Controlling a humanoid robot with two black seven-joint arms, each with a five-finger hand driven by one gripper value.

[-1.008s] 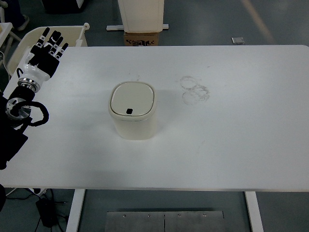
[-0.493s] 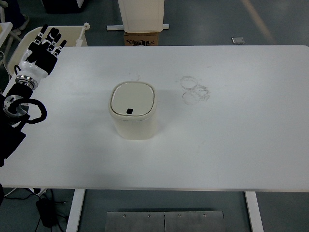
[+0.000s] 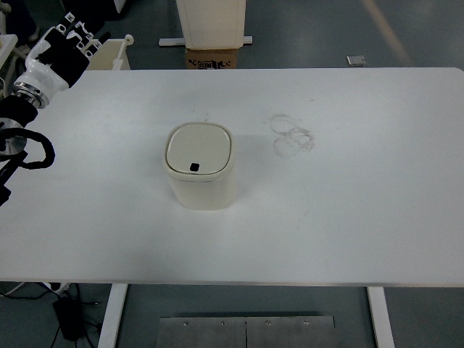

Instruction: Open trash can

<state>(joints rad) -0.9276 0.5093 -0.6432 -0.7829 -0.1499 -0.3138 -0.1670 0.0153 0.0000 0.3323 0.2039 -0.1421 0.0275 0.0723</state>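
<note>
A cream trash can stands on the white table, a little left of centre. Its lid is down flat, with a small dark button near the lid's front edge. My left hand, black with white tips, hovers past the table's far left corner, well away from the can. Its fingers are spread and hold nothing. The left arm comes in along the picture's left edge. No right arm shows.
Faint ring marks stain the table right of the can. Beyond the far edge stand a cardboard box and a cream cabinet. A cream open tub sits behind the left hand.
My left hand has drawn back and up, from over the table's far left corner to beyond it. The trash can and its lid have not moved.
</note>
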